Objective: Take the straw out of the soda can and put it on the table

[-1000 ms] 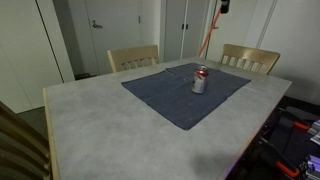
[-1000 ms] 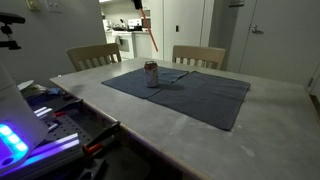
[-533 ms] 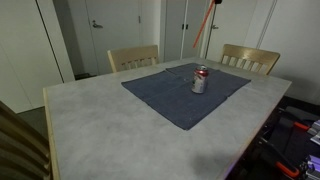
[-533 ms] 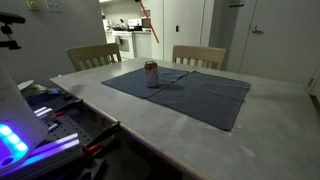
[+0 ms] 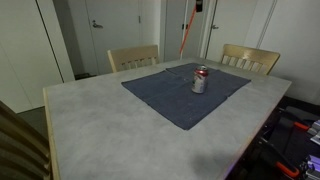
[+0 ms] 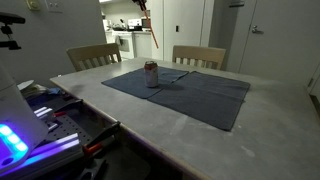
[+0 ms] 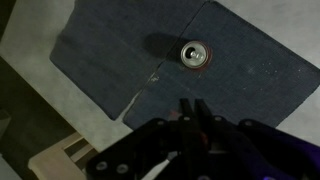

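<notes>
A red straw (image 5: pixel 185 35) hangs tilted in the air, high above the desk (image 5: pixel 90 115). Its upper end is pinched between the fingers (image 7: pixel 184 112), which sit at the very top edge of both exterior views. The straw is wholly outside the can (image 5: pixel 200 80), well apart from it, and its lower end touches nothing. The can stands upright on a dark blue mat (image 5: pixel 165 95) that covers the far half of the grey speckled desk. In the wrist view, which looks straight down, the can's top appears as a shiny ring on the mat. Wooden chairs (image 5: pixel 133 57) stand at the desk's far side.
</notes>
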Tool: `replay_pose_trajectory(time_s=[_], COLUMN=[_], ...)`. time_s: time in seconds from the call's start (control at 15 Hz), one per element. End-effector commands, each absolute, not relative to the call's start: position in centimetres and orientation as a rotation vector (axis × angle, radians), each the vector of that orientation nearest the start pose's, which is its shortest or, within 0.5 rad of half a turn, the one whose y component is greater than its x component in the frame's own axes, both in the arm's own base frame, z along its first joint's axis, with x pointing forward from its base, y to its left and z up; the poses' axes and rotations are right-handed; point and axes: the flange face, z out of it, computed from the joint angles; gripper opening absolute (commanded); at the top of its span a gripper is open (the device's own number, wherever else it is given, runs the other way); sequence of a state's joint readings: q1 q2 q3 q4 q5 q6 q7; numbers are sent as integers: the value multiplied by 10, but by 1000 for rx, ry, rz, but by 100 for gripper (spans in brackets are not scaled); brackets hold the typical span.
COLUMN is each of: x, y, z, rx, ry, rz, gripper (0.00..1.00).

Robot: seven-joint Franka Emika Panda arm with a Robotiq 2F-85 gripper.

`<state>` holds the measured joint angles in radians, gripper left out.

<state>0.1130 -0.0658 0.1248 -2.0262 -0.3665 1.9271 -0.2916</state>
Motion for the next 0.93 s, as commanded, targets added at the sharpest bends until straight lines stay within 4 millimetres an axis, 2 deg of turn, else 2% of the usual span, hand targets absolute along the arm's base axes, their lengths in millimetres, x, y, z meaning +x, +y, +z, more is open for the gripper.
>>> replay_pose_trajectory(time_s=[0.0,0.4,0.67,0.87], x=[564,625,660,682], y=[112,113,114,106], z=[459,427,399,369], rx=[-3216,-3159,-3088,-2979], ry=[-1335,-1498,-1575,-1627], rz=[122,157,207,258], gripper=[2,2,2,2])
